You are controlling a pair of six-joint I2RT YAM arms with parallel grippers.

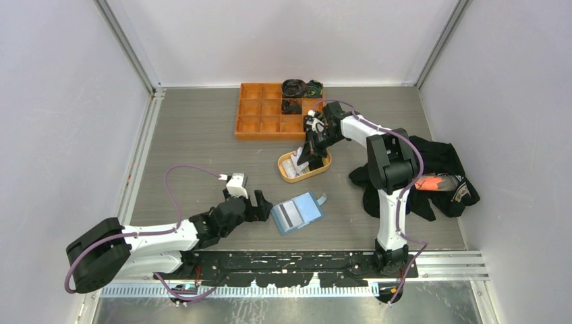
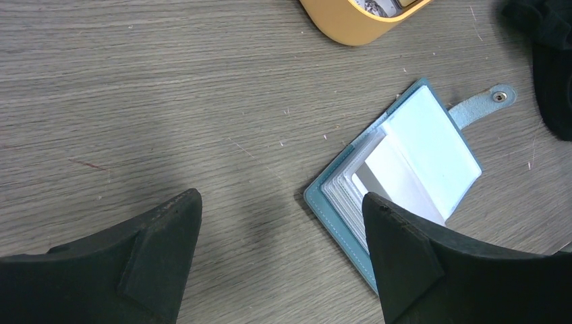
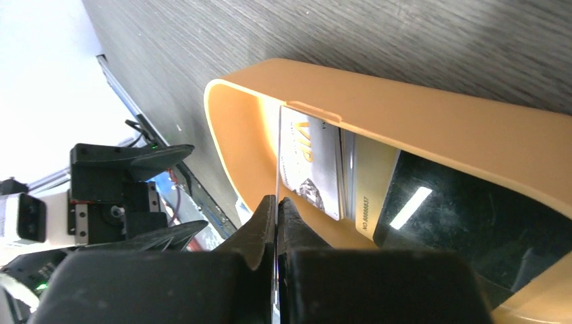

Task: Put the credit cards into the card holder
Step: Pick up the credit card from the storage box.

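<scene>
Near side: I see the L end effector (image 2: 280,202) low over the counter (image 2: 135,101), jaws wide, nothing held. Card holder (image 2: 405,169) lies open on the counter just beside one finger, clear slots up, snap tab pointing away. I can't confirm contact. Further out is a tan oval dish (image 3: 432,128). R end effector (image 3: 276,202) reaches into it, pinched tight on one card (image 3: 278,155), seen edge-on. Other cards (image 3: 313,165), silver and black, lie in the dish. Orange tray (image 1: 251,108) at far end.
</scene>
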